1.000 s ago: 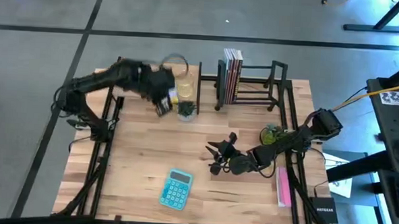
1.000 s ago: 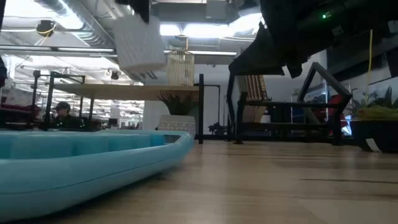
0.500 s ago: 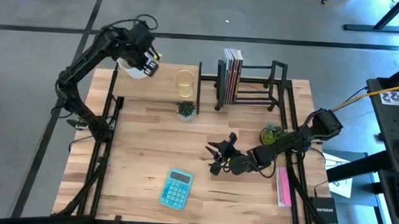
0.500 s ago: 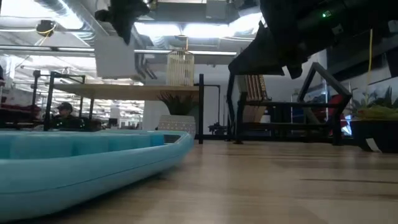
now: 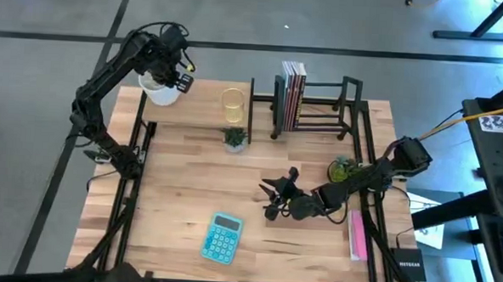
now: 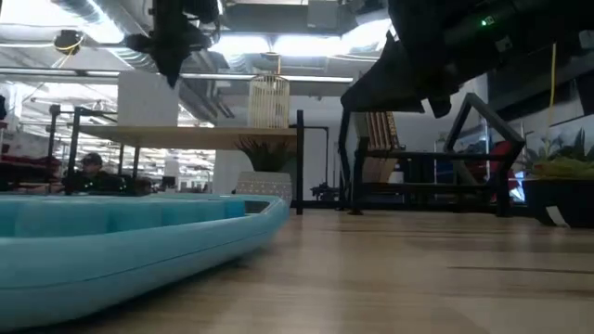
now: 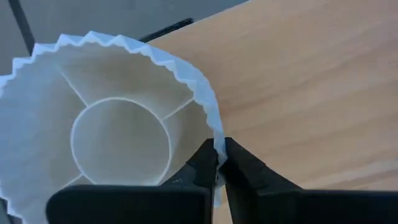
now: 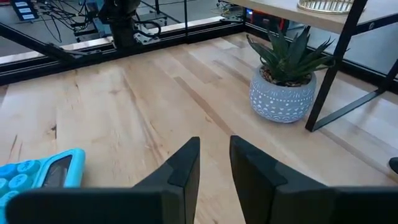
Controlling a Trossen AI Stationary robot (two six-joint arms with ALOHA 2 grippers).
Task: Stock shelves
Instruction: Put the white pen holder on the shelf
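Left tool (image 7: 217, 163) pinches white pot (image 7: 118, 130) rim, seemingly on wood shelf (image 5: 197, 113).

Overhead camera looks straight down on the table (image 5: 172, 197); a table-level camera faces the room; each wrist camera looks close past its fingers, all sharing the blue calculator (image 5: 222, 239) or wooden shelf (image 6: 200, 134).

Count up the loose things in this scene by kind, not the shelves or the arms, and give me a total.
Plants: 2, small potted plant and green plant
Cups or holders: 2, white cup and yellow holder
Calculators: 1, calculator
Book groups: 1, row of books
Pink items: 1, pink item
Total: 7
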